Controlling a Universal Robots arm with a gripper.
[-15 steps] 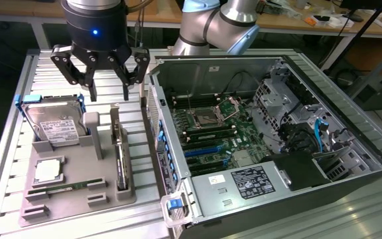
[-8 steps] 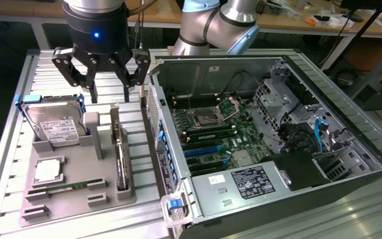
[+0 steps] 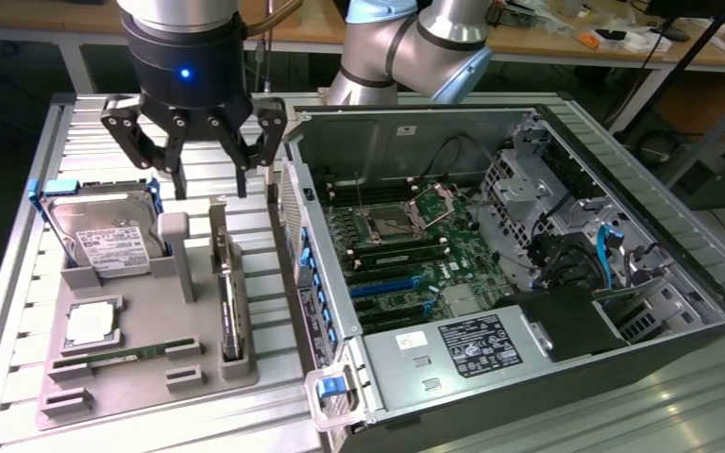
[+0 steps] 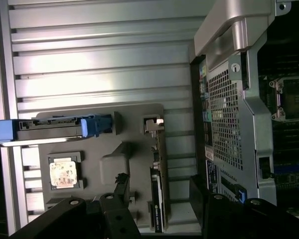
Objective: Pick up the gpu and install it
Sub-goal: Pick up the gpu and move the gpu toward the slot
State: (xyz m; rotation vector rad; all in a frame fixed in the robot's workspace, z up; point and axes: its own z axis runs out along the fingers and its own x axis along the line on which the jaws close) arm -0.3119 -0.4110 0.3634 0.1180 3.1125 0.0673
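Your end effector [image 3: 205, 179] hangs over the far end of the grey tray [image 3: 148, 288], with its fingers spread apart and nothing held. The gpu [image 3: 227, 293] stands on edge in the tray slot nearest the computer case [image 3: 400, 132]. It sits below the end effector, with its long axis running beside the case wall toward the worktop [image 3: 10, 311] edge closest to the exterior camera. You have one gpu, one hard drive [image 3: 98, 231], one processor chip [image 3: 92, 326], one memory stick [image 3: 117, 357] and one arm.
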